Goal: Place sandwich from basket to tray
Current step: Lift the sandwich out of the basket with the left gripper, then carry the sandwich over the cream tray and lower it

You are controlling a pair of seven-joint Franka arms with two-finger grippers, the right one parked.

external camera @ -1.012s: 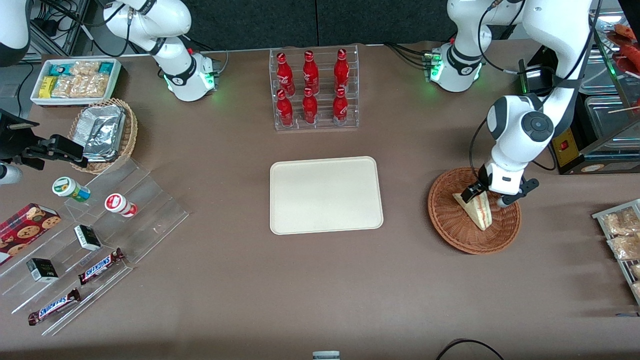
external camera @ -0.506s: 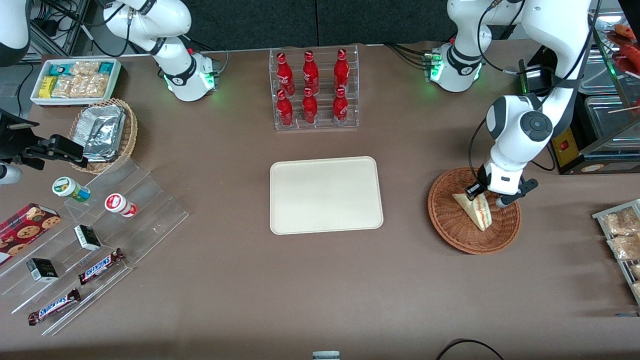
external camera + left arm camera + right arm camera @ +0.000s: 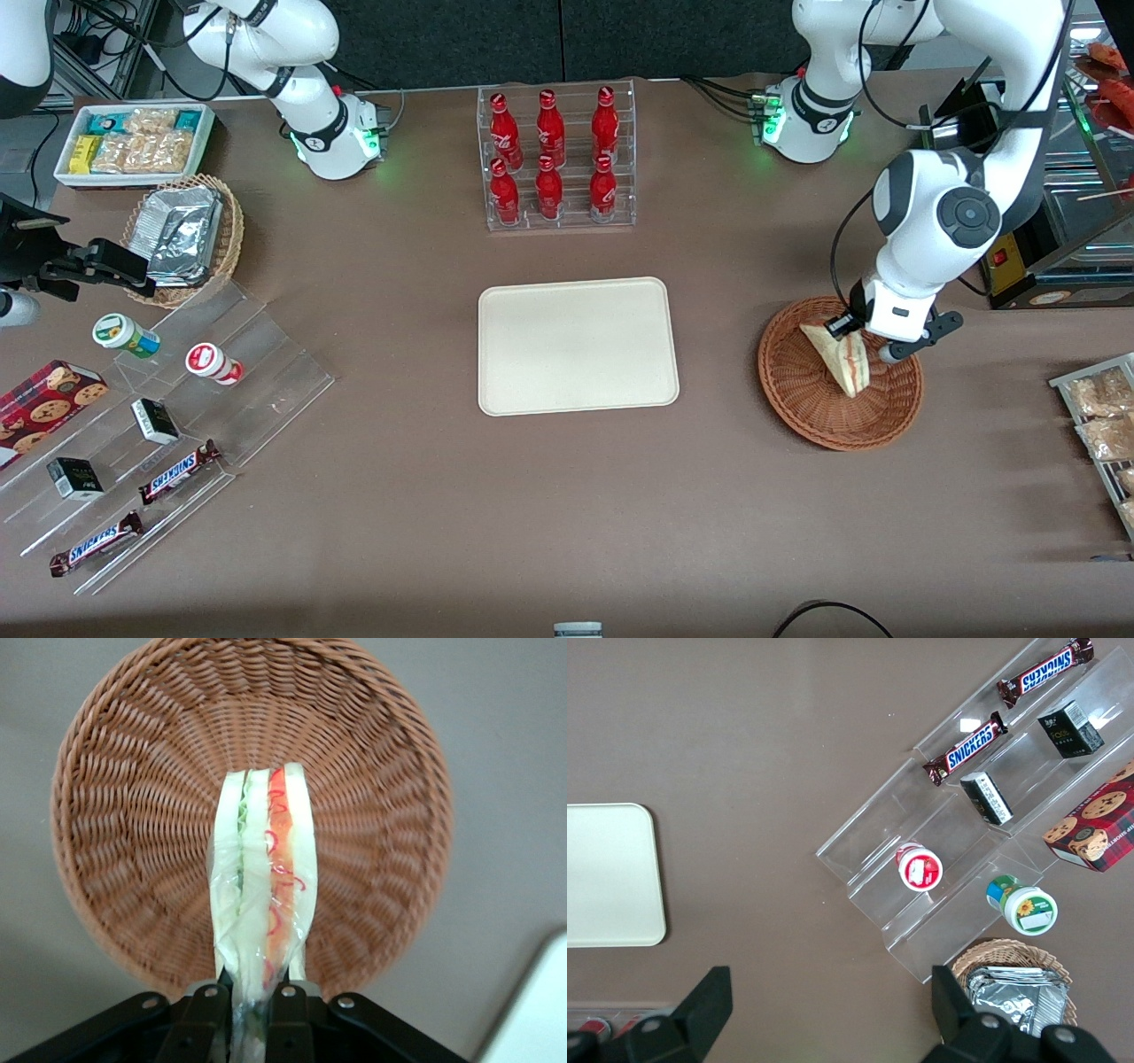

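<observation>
Gripper (image 3: 858,338) over the basket (image 3: 802,403), clamped on the sandwich (image 3: 842,359); fingers (image 3: 288,1014) pinching the wrapped wedge from both flat faces, seen plainly in the left wrist view (image 3: 251,1020). Sandwich (image 3: 263,881): pale bread in clear wrap, green and red-orange filling stripes along the edge, hanging point-down from the gripper above the basket's woven floor (image 3: 372,815); contact with the weave not determinable from either view. Basket: round, reddish-brown wicker, toward the working arm's end of the table, at about 3 o'clock from the tray (image 3: 578,346) and well apart from it. Tray: cream, rectangular, rounded corners, low rim, at table centre; one corner visible in the left wrist view (image 3: 532,1010), part also in the right wrist view (image 3: 611,873). Rack of red bottles (image 3: 554,155) at 12 o'clock from the tray, farther from the front camera. Toward the parked arm's end: tan wicker basket with foil packets (image 3: 182,235); white bin of snack packets (image 3: 133,142) at its 11 o'clock; clear stepped display (image 3: 266,372) with two small cups (image 3: 213,363), dark boxes (image 3: 155,421), chocolate bars (image 3: 177,470) and a cookie box (image 3: 44,403).
</observation>
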